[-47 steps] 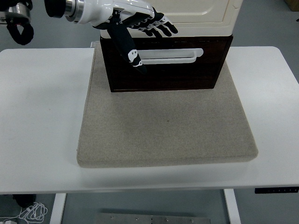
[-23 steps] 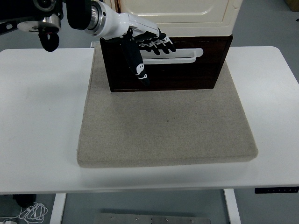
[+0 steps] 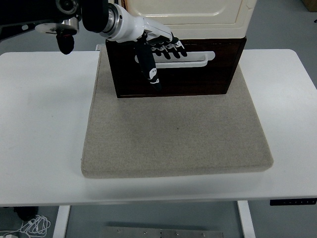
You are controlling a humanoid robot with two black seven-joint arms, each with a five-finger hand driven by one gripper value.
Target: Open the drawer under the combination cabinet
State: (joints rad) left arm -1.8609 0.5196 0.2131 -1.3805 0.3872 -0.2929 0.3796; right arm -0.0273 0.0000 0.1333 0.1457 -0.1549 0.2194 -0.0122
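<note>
Slippage is your main worry here. Your left hand [image 3: 157,47] is at the white handle [image 3: 190,58] of the dark drawer [image 3: 173,69], which sits under the cream cabinet [image 3: 190,15] at the far end of the grey mat [image 3: 173,134]. The fingers [image 3: 171,49] drape over the handle's left part with the thumb [image 3: 150,69] hanging in front; you cannot tell whether they have actually hooked it. Pull now and they may slide off. Because the grip is off-centre, the drawer could skew and jam, or the whole cabinet could drag forward over the mat.
</note>
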